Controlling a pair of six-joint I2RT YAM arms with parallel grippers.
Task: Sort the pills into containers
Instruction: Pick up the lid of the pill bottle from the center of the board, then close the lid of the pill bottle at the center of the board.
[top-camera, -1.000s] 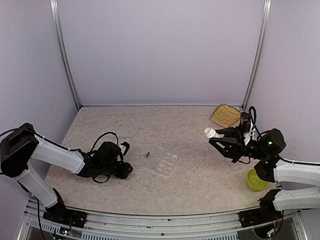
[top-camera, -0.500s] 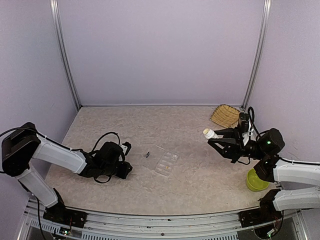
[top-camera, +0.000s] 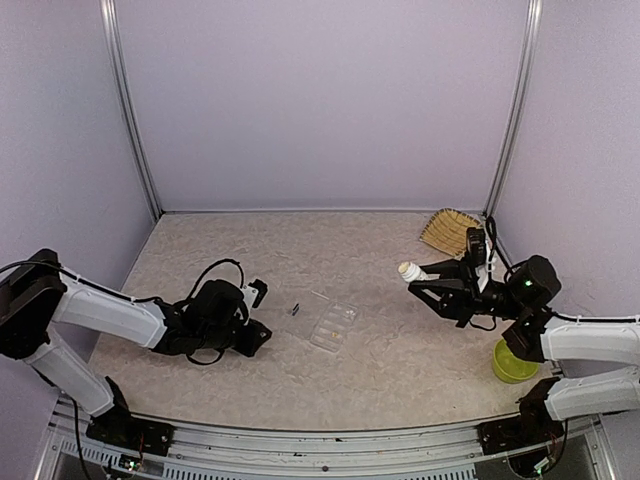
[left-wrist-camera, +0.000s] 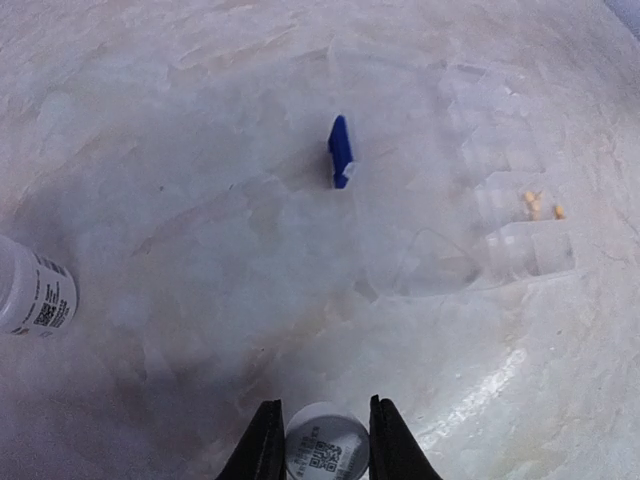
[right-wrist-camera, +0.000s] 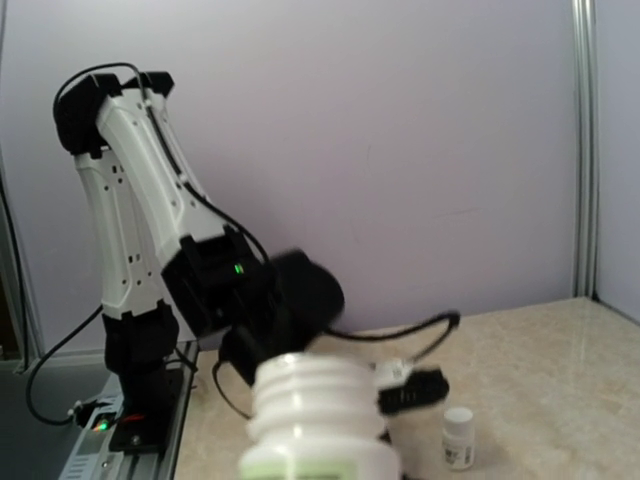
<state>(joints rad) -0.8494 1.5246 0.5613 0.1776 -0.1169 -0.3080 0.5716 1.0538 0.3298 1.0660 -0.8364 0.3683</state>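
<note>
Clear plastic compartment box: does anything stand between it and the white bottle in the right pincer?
Nothing visible. The beige table between the white plastic bottle in the right pincer and the clear compartment box is bare; the small blue piece lies beyond the box.

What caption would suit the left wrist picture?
Left gripper grips a small white bottle; beyond lie a blue piece and the clear compartment box holding pills.

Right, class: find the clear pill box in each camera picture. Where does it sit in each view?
Top external: the clear pill box lies near the middle of the picture.
Left wrist: the box is at the right, with a few yellowish pills in one compartment.
Right wrist: not in it.
Shared landmark: the small blue piece just left of the box, in the top and left wrist views.
</note>
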